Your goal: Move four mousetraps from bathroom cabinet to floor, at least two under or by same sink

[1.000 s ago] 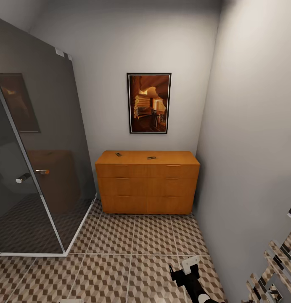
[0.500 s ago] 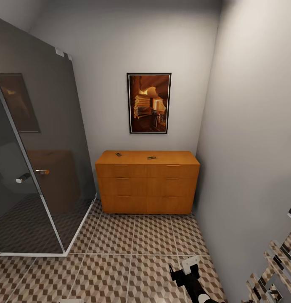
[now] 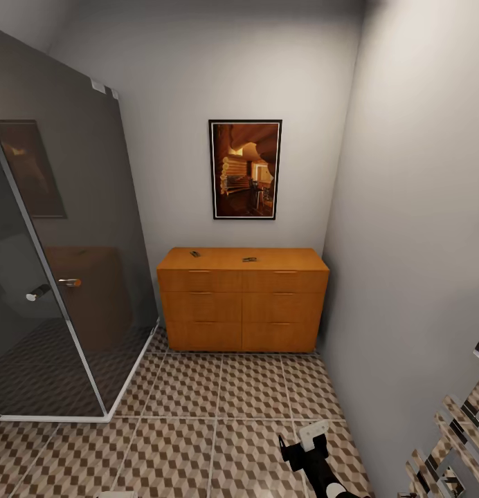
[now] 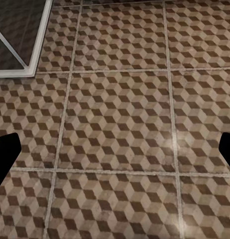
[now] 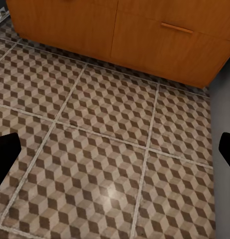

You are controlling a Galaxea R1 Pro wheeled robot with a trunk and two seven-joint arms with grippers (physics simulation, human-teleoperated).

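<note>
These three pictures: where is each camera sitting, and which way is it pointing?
Head view: high on the robot, facing forward and down at the cabinet, two small mousetraps on top; the right claw shows low.
Left wrist view: near the left claw, looking down at the bathroom floor; dark fingertips at both edges.
Right wrist view: near the right claw, facing floor and cabinet drawers.
Shared: the cube-pattern floor, in all three.

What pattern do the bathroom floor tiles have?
The bathroom floor has a brown, beige and white cube pattern, clearest in the left wrist view.

No visible change, whole scene as before, nothing moved
</note>
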